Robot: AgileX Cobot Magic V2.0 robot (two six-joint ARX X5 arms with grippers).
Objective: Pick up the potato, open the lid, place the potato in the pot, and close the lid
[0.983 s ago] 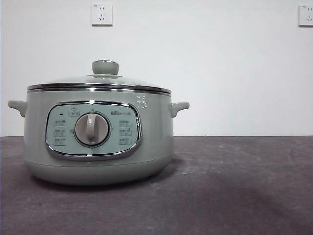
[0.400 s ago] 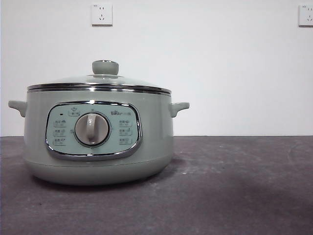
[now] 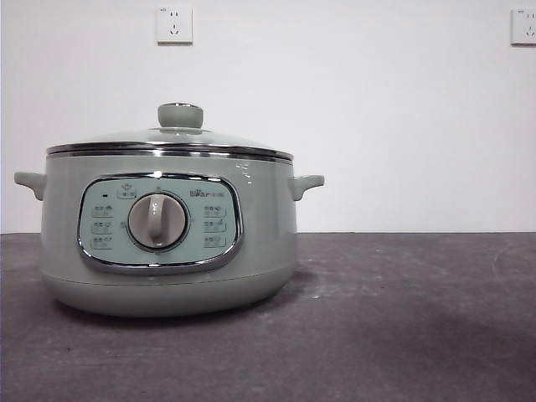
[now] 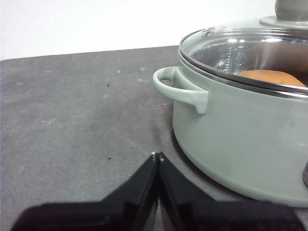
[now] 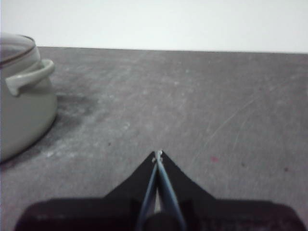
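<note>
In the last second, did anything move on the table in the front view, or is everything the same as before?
Nothing visibly changed. The pot stands in the same place with the lid closed on it, and no arm has come into the front view.

potato point(image 4: 272, 77) half hidden under lid point(image 4: 250, 50)

obstacle: pot point(image 3: 167, 243) with lid point(image 3: 170, 140) seated | free: bare table point(image 3: 419, 318) beside the pot
</note>
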